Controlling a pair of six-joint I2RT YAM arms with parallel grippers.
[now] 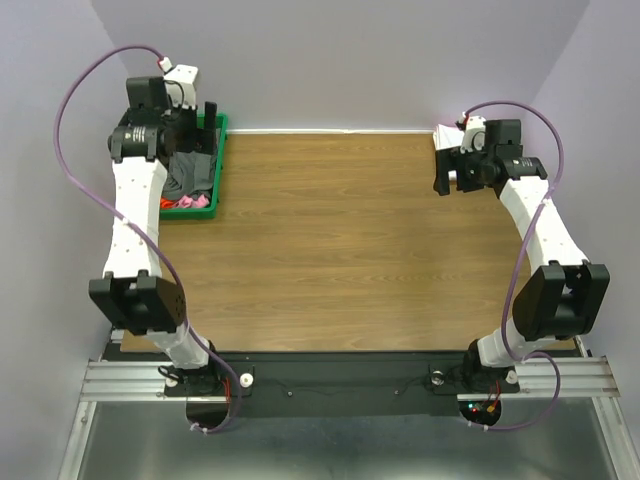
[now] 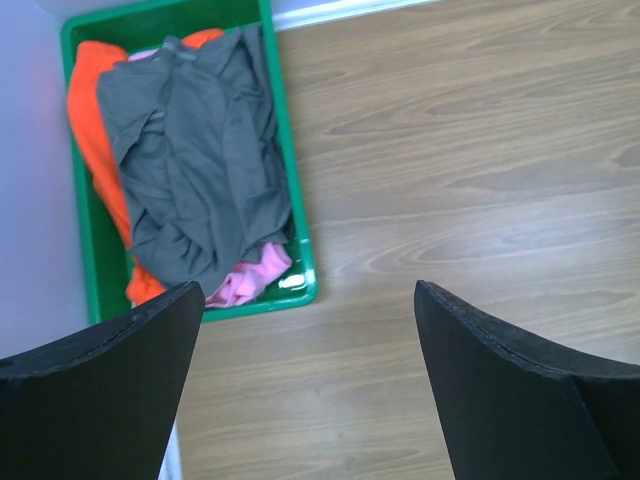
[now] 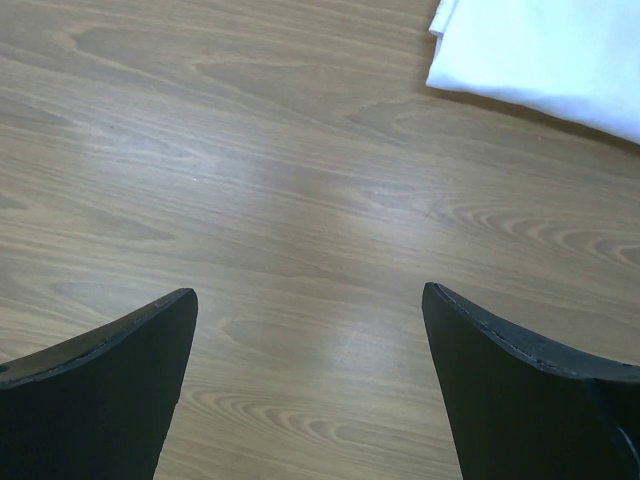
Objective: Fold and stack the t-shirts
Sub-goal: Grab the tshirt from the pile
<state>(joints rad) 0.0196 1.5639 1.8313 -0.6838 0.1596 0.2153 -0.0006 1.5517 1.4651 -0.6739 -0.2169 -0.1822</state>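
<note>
Left claw (image 2: 307, 295): jaws spread wide, nothing held, hanging over the wood-grain desk (image 2: 480, 180) just beside the green bin (image 2: 297, 200). Right claw (image 3: 309, 293): jaws equally wide, empty, above bare desk.

Bin sits at the desk's far left corner. Charcoal grey t-shirt (image 2: 200, 160) lies crumpled on top inside it, plain and heavily creased. Orange-red t-shirt (image 2: 90, 110) lies under it along one bin wall. Light pink t-shirt (image 2: 255, 275) pokes out at one end. White t-shirt (image 3: 550, 60) lies folded flat on the desk at the far right corner, smooth.
</note>
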